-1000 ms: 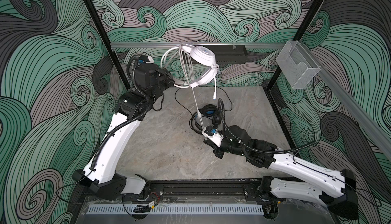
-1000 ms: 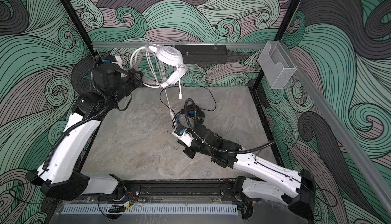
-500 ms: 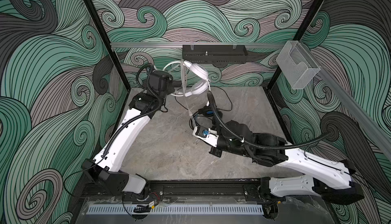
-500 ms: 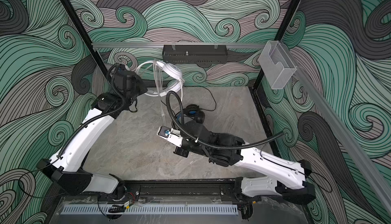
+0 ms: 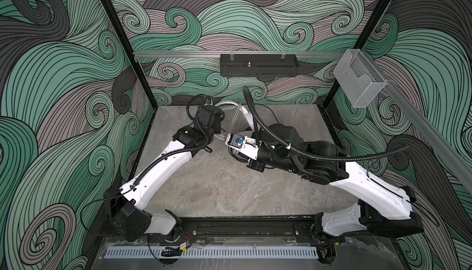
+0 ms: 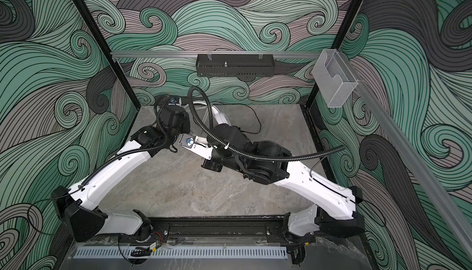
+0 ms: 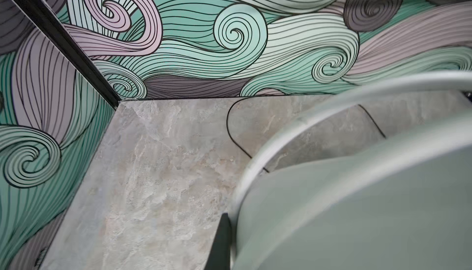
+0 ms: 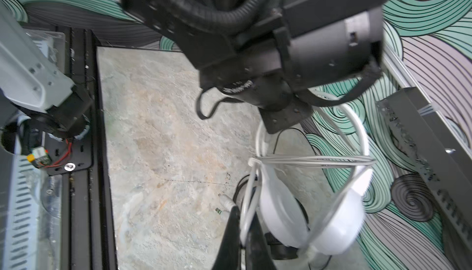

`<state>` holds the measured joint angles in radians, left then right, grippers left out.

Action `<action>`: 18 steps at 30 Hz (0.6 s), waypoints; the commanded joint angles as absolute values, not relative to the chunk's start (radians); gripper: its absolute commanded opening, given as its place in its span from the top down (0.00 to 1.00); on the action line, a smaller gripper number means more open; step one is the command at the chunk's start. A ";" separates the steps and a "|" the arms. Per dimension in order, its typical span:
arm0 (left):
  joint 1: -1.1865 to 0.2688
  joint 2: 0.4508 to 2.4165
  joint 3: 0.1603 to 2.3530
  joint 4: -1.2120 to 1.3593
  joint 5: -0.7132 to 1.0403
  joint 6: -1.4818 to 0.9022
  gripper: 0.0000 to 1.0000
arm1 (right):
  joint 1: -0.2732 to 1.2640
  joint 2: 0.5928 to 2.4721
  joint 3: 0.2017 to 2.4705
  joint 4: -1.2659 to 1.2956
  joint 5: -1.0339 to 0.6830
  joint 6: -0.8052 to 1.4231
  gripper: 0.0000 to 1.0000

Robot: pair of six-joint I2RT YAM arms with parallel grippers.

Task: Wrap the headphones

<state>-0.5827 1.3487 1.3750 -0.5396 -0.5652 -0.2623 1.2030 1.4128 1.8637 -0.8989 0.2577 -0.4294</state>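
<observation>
White headphones (image 8: 281, 212) hang above the back of the table (image 5: 204, 192), headband apparently clamped in the closed left jaws to hold the cups clear, while the right jaws, pinched on the pale cable (image 8: 306, 159) near its plug (image 8: 224, 203), can lay turns around them.

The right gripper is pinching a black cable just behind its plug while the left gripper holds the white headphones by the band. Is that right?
Not quite: the cable in the right gripper is white, not black, as the right wrist view shows. The rest stands: it is pinched just behind the plug, and the left gripper holds the white headphones by the band.
</observation>
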 commanded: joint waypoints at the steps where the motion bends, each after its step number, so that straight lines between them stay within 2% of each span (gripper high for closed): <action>1: -0.575 1.284 1.390 -0.533 -0.526 -0.110 1.00 | 1.185 1.420 1.943 -0.920 0.298 -0.529 1.00; 10: -0.576 1.244 1.391 -0.721 -0.329 -0.011 1.00 | 1.137 1.476 2.018 -0.923 0.468 -0.671 1.00; 14: -0.575 1.230 1.376 -0.741 -0.305 -0.008 1.00 | 1.113 1.471 1.997 -0.897 0.573 -0.722 1.00; 18: -0.575 1.205 1.363 -0.734 -0.269 -0.016 1.00 | 1.058 1.445 1.957 -0.889 0.602 -0.699 1.00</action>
